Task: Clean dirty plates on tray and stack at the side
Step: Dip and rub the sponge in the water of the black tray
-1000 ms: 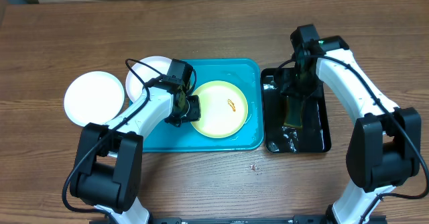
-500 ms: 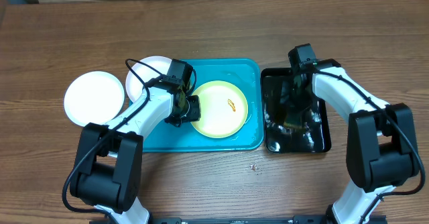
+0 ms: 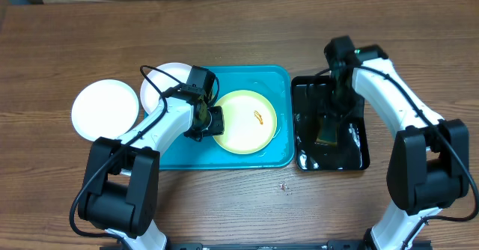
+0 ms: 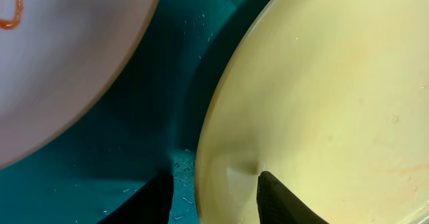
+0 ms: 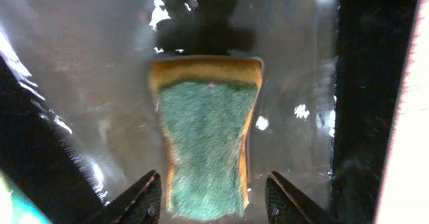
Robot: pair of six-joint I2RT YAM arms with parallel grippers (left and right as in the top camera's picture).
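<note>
The pale yellow-green plate (image 3: 243,123) lies in the turquoise tray (image 3: 262,78) with an orange smear near its centre. My left gripper (image 3: 212,120) is partly open around its left rim; the left wrist view shows the rim (image 4: 322,83) between my fingers (image 4: 213,184). A white plate (image 3: 166,85) with an orange smear (image 4: 67,63) lies at the tray's left end. Another white plate (image 3: 105,109) sits on the table to the left. My right gripper (image 3: 330,119) is open, its fingers (image 5: 213,197) on either side of a green-and-yellow sponge (image 5: 208,137) without touching it.
The sponge (image 3: 327,132) lies in a narrow glossy black tray (image 3: 355,156) that stands right of the turquoise tray and is wet with water. A small speck of debris (image 3: 283,186) lies on the wooden table in front of the trays.
My right arm swung a little toward me over the black tray and back again, staying above the sponge. My left arm and the plates have not moved.
</note>
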